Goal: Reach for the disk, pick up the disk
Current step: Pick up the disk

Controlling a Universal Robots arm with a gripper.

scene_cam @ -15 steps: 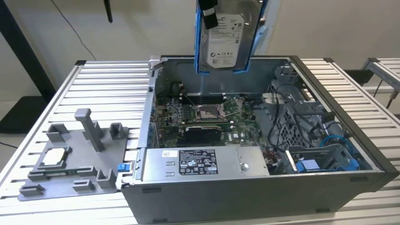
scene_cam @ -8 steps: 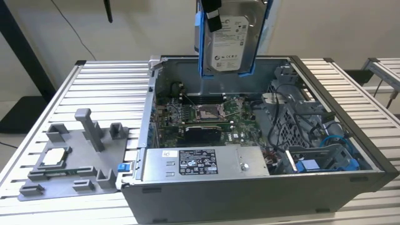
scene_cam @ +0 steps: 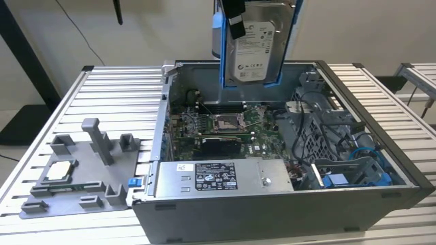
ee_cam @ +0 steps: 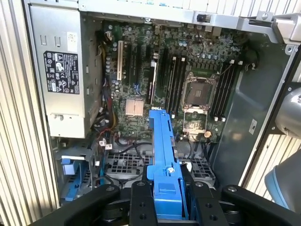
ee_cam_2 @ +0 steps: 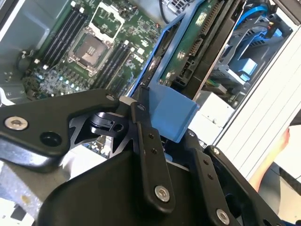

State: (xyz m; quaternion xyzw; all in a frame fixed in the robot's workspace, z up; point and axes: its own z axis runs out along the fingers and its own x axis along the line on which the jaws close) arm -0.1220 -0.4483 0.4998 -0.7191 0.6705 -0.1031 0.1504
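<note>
The disk (scene_cam: 256, 46) hangs upright above the open computer case (scene_cam: 272, 204), its white label facing the camera and its blue bracket running down both sides. It is clear of the case and over the motherboard's back part. In both wrist views my gripper (ee_cam: 165, 200) is shut on the disk's blue bracket (ee_cam: 162, 141), with a black finger (ee_cam_2: 150, 155) on each side of it. The second wrist view shows the disk's green circuit side (ee_cam_2: 188, 52) inside the bracket (ee_cam_2: 169, 110).
The case holds a motherboard (scene_cam: 218, 122), a grey power supply (scene_cam: 218, 176) at the front and a blue bay piece (scene_cam: 337, 181) among cables. A grey fixture (scene_cam: 81, 173) with a white-topped chip (scene_cam: 60, 169) lies at the exterior view's left. A hand (ee_cam_2: 277, 155) shows beside the case.
</note>
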